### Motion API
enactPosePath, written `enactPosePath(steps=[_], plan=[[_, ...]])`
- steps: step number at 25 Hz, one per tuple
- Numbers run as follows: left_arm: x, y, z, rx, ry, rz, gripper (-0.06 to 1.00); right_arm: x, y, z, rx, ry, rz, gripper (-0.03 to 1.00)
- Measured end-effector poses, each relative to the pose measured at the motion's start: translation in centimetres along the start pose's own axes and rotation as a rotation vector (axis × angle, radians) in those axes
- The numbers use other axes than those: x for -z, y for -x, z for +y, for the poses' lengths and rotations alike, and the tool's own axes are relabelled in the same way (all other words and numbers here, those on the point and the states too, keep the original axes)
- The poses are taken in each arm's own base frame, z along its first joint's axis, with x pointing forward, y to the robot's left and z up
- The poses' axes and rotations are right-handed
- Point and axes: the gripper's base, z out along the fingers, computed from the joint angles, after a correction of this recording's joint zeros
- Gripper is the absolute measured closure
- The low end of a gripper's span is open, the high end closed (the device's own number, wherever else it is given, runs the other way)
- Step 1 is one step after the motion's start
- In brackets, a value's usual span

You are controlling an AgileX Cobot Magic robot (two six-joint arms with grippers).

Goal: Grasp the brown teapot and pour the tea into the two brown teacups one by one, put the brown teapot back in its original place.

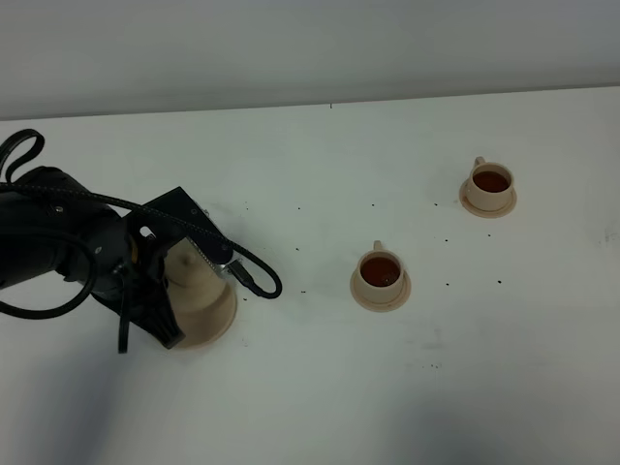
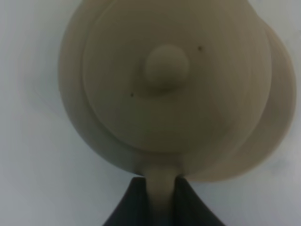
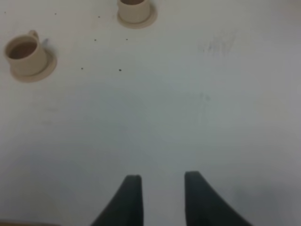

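The brown teapot (image 1: 192, 281) is over its wide saucer, the original place (image 1: 221, 320), at the left of the table. I cannot tell whether it rests on the saucer. My left gripper (image 2: 162, 188) is shut on the teapot's loop handle (image 2: 162, 181), and the lid knob (image 2: 166, 67) faces the wrist camera. The two brown teacups, one near (image 1: 380, 272) and one far (image 1: 491, 182), stand on their small saucers with dark tea in them. They also show in the right wrist view, as the near teacup (image 3: 23, 51) and the far teacup (image 3: 134, 7). My right gripper (image 3: 160, 188) is open over bare table, out of the high view.
The white table (image 1: 320, 387) carries small dark specks around the cups. A black cable (image 1: 257, 276) loops from the left arm beside the teapot. The back wall (image 1: 310, 48) runs behind the table's far edge.
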Motion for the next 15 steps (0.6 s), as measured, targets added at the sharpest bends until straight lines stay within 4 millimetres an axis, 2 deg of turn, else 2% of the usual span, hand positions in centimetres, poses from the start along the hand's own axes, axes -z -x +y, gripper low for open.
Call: enactPosePath(steps=[4, 9, 15], plan=[[0.7, -0.4, 1.0, -0.063, -0.057, -0.06, 0.82, 0.0, 0.0, 0.0, 0.0, 0.0, 0.0, 0.73], [0.4, -1.8, 2.2, -0.062, -0.18, -0.127, 0.82, 0.0, 0.0, 0.0, 0.0, 0.0, 0.0, 0.73], [0.2, -2.6, 3.2, -0.083, -0.192, -0.157, 0.82, 0.0, 0.0, 0.0, 0.0, 0.0, 0.0, 0.73]])
